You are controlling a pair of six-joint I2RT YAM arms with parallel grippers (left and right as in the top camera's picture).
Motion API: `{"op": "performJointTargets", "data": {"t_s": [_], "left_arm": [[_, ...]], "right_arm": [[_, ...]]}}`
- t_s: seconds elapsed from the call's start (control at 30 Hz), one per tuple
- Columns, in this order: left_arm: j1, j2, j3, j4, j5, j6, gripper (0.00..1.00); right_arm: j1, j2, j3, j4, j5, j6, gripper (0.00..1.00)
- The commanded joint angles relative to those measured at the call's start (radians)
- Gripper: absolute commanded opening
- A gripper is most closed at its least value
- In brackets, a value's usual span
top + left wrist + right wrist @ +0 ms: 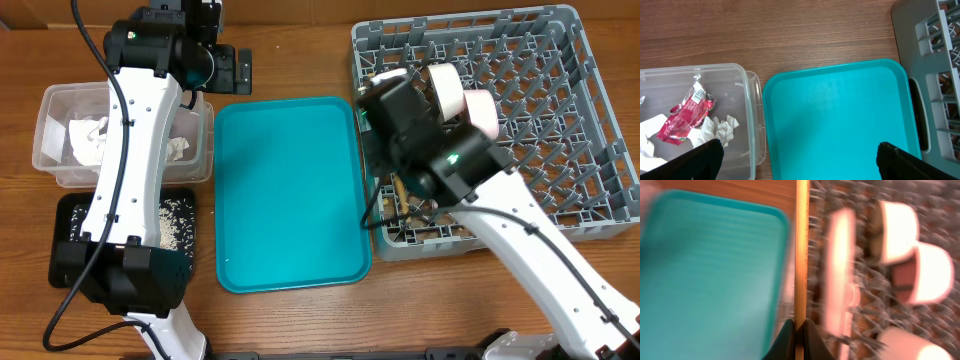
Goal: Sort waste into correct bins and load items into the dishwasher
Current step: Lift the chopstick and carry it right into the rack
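Chopstick (801, 250) pinched in right end effector (799, 330) by dishwasher (590, 120) edge; left end effector (800, 162) spread.

Right wrist view motion-blurred; arms block the overhead.
Smeared plate (840, 270), bowls (897, 230); chopstick (801, 250) cut off at top edge. Overhead: left arm (130, 150) hides parts of clear tub (45, 130) and black tray (70, 215); right arm (520, 230) covers left-middle part of rack.

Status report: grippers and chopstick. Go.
Left gripper open, over teal tray. Right gripper shut on chopstick, at left edge of dish rack. Pink plate and bowls already racked; right wrist view blurred.
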Motion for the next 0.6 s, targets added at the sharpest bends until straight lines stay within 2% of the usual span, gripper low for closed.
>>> {"op": "performJointTargets", "data": {"t_s": [0.0, 0.37, 0.57], "left_arm": [[-0.002, 0.007, -0.003, 0.001, -0.006, -0.017, 1.00], [-0.002, 0.007, -0.003, 0.001, -0.006, -0.016, 1.00], [-0.002, 0.007, -0.003, 0.001, -0.006, -0.017, 1.00]], "right_arm": [[-0.080, -0.017, 0.006, -0.013, 0.059, -0.008, 0.04], [-0.299, -0.012, -0.058, -0.016, -0.097, -0.116, 0.04], [-0.349, 0.014, -0.170, 0.066, -0.101, -0.166, 0.04]]}}
